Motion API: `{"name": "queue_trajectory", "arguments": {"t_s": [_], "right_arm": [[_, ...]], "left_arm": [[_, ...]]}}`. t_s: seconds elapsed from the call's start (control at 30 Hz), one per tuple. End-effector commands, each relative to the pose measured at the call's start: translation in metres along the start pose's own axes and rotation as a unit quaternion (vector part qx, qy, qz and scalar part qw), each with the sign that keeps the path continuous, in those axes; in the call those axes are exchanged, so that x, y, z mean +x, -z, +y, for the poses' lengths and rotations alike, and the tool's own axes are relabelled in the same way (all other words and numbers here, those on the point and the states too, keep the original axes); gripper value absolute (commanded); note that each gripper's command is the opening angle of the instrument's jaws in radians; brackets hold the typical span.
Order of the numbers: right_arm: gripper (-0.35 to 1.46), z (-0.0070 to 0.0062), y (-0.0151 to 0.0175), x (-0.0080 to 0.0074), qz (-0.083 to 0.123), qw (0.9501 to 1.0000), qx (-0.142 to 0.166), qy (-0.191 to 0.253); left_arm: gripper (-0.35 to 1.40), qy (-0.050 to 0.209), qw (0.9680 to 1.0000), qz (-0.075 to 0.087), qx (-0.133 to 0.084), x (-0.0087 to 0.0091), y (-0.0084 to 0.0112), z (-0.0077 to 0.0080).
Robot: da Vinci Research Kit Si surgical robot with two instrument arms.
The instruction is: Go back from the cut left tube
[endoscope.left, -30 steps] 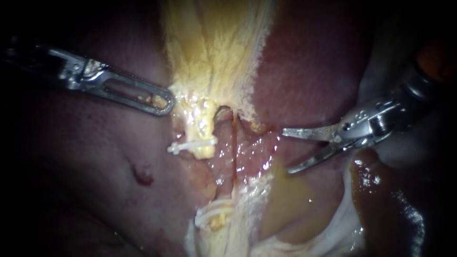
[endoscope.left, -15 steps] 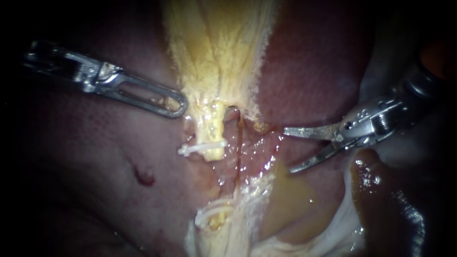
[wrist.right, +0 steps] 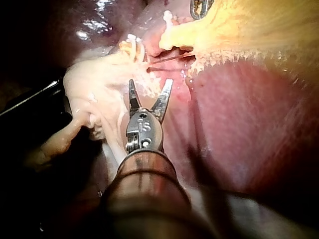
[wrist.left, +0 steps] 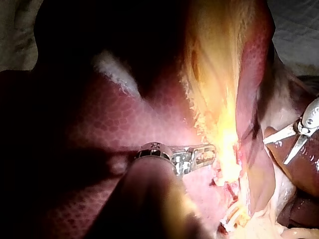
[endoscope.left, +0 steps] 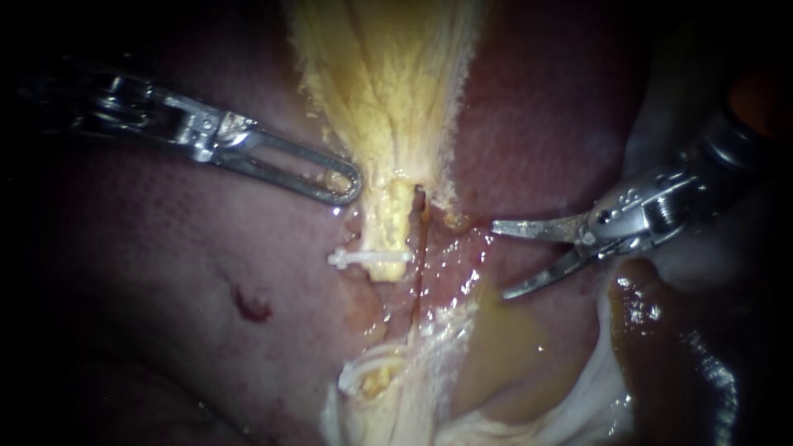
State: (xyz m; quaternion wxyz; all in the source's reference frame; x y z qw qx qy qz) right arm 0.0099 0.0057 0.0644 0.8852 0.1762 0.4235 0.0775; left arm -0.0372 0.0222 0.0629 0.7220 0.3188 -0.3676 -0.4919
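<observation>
The cut left tube shows as two stumps. Its upper yellow stump carries a white clip; its lower stump carries white clips too. Just beside it a thin dark right tube runs whole. My left instrument has slotted jaws shut on the yellow tissue at the gallbladder's lower end, left of the upper stump. My right instrument hangs to the right of both tubes, curved blades open and holding nothing. The right wrist view shows its blades apart, short of the clipped stumps.
Dark red liver lies on both sides of the gallbladder. A pool of yellow-brown fluid sits under the right blades. Pale membrane runs along the lower right. A small red spot marks the liver at lower left.
My left instrument has moved right, carrying the yellow tissue and the clipped upper stump with it. My right instrument has stayed almost still, blades open.
</observation>
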Motion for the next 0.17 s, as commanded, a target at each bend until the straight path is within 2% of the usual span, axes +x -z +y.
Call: {"name": "queue_trajectory", "arguments": {"t_s": [0.03, 0.17], "right_arm": [[1.43, 0.0000, 0.0000, 0.0001, 0.001, 1.0000, 0.000, 0.000], [1.43, 0.0000, 0.0000, 0.0001, 0.002, 1.0000, 0.003, 0.000]], "left_arm": [[-0.35, 0.000, 1.0000, 0.000, 0.000, 0.0000, 0.0000, 0.0000], [-0.35, 0.000, 1.0000, 0.000, 0.001, 0.0000, 0.0001, 0.0000]]}}
